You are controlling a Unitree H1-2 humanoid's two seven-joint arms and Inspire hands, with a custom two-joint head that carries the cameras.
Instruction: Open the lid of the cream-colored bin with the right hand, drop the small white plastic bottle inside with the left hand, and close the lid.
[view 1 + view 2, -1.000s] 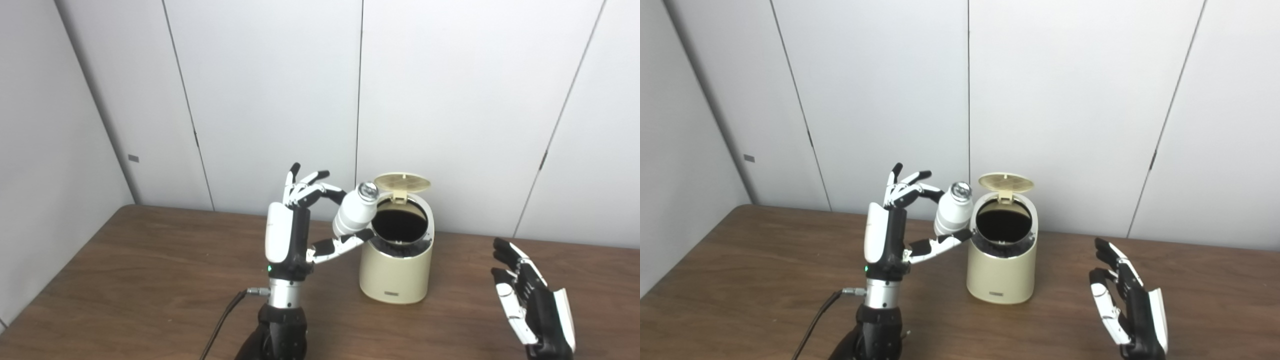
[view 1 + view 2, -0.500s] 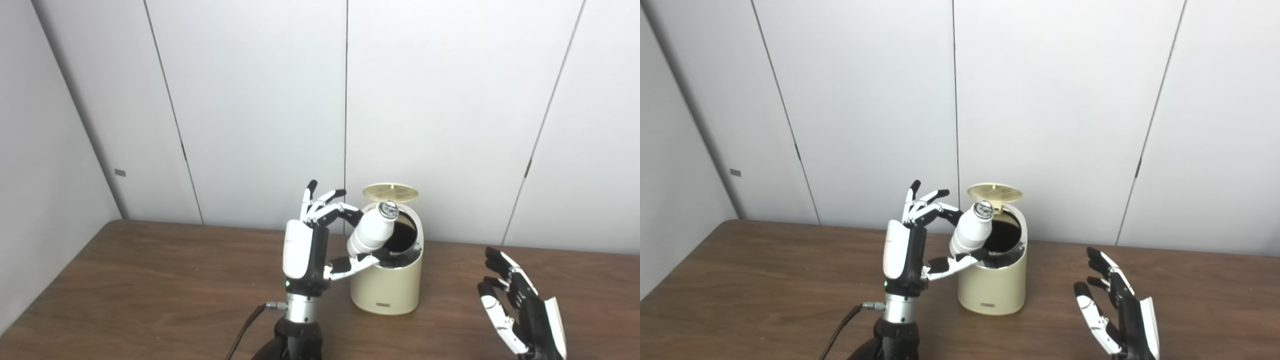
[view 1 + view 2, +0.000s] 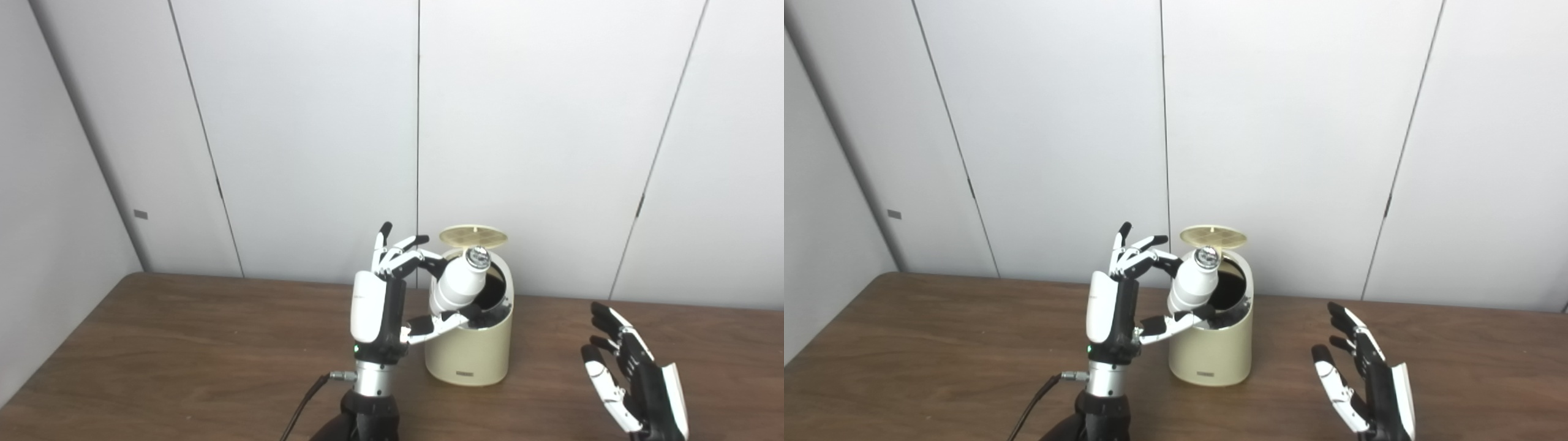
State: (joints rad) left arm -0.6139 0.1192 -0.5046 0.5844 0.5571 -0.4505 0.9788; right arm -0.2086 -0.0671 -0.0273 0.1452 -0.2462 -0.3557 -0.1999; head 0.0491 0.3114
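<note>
The cream-colored bin (image 3: 470, 352) stands on the brown table, its lid (image 3: 473, 235) raised open at the back. My left hand (image 3: 392, 294) is shut on the small white plastic bottle (image 3: 456, 285) between thumb and fingers. The bottle is tilted, silver cap up and to the right, over the left rim of the bin's dark opening. My right hand (image 3: 634, 383) is open and empty, palm turned left, low over the table to the right of the bin and apart from it.
The brown wooden table (image 3: 184, 355) runs to grey wall panels (image 3: 306, 122) right behind the bin. A black cable (image 3: 303, 404) hangs from my left wrist down to the table's front edge.
My left hand has carried the bottle rightward from beside the bin to over its left rim. The camera has tilted, shifting the whole picture. The right hand stays about where it was.
</note>
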